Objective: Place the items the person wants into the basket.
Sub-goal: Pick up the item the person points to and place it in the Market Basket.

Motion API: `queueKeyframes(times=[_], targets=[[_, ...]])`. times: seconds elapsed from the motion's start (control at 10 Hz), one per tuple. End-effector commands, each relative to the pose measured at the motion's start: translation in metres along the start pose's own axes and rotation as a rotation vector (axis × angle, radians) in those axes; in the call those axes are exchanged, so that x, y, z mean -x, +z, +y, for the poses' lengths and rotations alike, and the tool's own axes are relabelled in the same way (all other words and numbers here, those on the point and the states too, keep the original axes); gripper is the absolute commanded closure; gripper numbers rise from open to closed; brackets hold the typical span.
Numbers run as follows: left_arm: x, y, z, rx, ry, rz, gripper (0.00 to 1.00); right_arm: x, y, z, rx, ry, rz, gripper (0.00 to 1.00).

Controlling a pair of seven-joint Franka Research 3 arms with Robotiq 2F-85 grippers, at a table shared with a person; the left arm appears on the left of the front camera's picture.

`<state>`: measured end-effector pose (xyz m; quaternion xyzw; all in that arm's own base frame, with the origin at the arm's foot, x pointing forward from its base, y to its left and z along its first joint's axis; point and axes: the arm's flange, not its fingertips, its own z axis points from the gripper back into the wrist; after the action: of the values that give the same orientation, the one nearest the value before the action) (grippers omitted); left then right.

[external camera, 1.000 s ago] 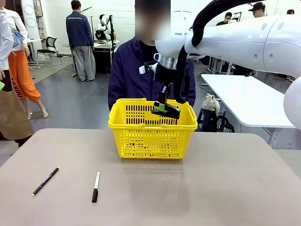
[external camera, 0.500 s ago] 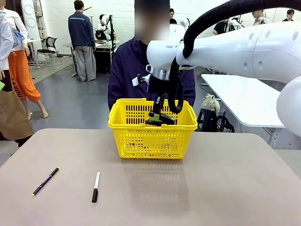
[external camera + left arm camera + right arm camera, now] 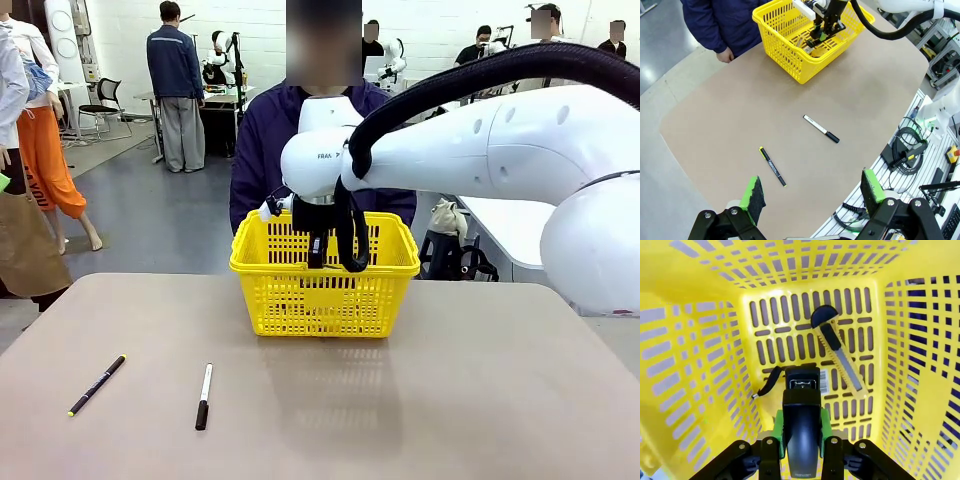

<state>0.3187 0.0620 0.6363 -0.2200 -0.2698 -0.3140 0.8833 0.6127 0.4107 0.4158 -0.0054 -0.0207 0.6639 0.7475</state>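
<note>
So that it drops safely, the right gripper (image 3: 801, 440) stays clamped on the stapler (image 3: 801, 417) low inside the basket (image 3: 324, 299), above the knife (image 3: 840, 352).

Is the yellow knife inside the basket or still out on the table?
Inside. The utility knife lies flat on the floor of the basket, just beyond the stapler that the right gripper holds.

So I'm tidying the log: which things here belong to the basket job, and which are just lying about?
Part of the job:
- yellow basket
- black stapler, held in the right pincer down inside the basket
- utility knife, on the basket floor

Lying about:
- black pen on the table
- white marker beside it
</note>
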Motion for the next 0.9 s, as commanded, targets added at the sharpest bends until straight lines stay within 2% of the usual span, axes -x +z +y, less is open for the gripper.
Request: queueKeyframes(times=[0.0,0.1,0.2,0.3,0.4,0.8], targets=[[0.0017,0.0006,0.0002,0.006,0.0,-0.005,0.0,-0.0064,0.0032,-0.0154,0.035,0.025,0.007,0.68],[0.0017,0.0006,0.0002,0.006,0.0,-0.005,0.0,-0.0064,0.0013,-0.0157,0.041,0.045,0.014,0.68],[0.0017,0.0006,0.0002,0.006,0.0,-0.005,0.0,-0.0066,0.0014,-0.0152,0.043,0.055,0.015,0.53],[0.0017,0.0006,0.0002,0.006,0.0,-0.005,0.0,-0.0072,0.0013,-0.0142,0.045,0.064,0.021,0.19],[0.0017,0.0006,0.0002,0.006,0.0,-0.005,0.0,-0.0075,0.0009,-0.0139,0.045,0.067,0.023,0.0],[0.0017,0.0006,0.0002,0.006,0.0,-0.005,0.0,-0.0077,0.0008,-0.0122,0.038,0.073,0.03,0.0]])
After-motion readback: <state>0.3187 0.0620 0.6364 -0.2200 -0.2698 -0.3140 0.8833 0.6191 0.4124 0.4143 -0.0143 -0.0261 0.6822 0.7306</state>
